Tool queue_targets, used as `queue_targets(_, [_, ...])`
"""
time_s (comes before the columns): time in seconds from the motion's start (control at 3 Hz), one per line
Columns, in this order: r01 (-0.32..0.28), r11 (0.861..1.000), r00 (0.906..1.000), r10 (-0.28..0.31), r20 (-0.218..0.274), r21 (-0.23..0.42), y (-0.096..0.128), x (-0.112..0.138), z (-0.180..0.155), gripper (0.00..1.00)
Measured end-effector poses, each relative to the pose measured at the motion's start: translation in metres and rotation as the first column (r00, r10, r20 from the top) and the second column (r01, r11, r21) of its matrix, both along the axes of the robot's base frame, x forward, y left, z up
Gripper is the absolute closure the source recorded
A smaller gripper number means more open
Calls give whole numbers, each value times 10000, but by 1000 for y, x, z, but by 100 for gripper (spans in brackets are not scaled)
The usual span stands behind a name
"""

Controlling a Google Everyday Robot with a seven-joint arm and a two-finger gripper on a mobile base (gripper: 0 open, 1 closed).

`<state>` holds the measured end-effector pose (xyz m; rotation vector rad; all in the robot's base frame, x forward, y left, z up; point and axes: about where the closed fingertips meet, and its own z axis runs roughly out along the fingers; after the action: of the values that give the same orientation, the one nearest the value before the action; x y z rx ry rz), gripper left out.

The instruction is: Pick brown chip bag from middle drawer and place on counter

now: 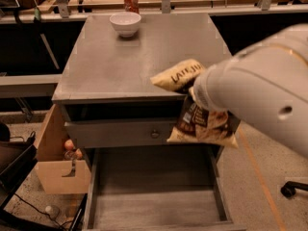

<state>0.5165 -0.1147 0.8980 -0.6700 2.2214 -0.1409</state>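
Observation:
The brown chip bag (199,124) hangs in the air in front of the cabinet. Its tan top end (177,76) lies over the front right edge of the counter (144,52). My gripper (195,97) is shut on the bag's middle, and the fingers are mostly hidden by my white arm (260,85), which comes in from the right. The middle drawer (154,182) stands pulled open below, with a bare grey floor.
A white bowl (125,23) and a red can (130,1) stand at the counter's far edge. A shut upper drawer front with a small knob (154,134) is just left of the bag. A cardboard box (57,162) stands on the floor at the left.

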Motion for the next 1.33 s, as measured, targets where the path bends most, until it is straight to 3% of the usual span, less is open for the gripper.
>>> queue_targets(0.33, [-199,9971,9960,262,854,-737,12,43,65,100])
queue_targets(0.67, [-788,9911,9836,948,1537,-1073,22,87,116,100])
queue_targets(1.0, [-1234,9890,9660,1385,2181,-817,10,128,163,100])
queue_targets(1.33, [-1918,9802,9437,1981,2649,-500,22,129,199,100])
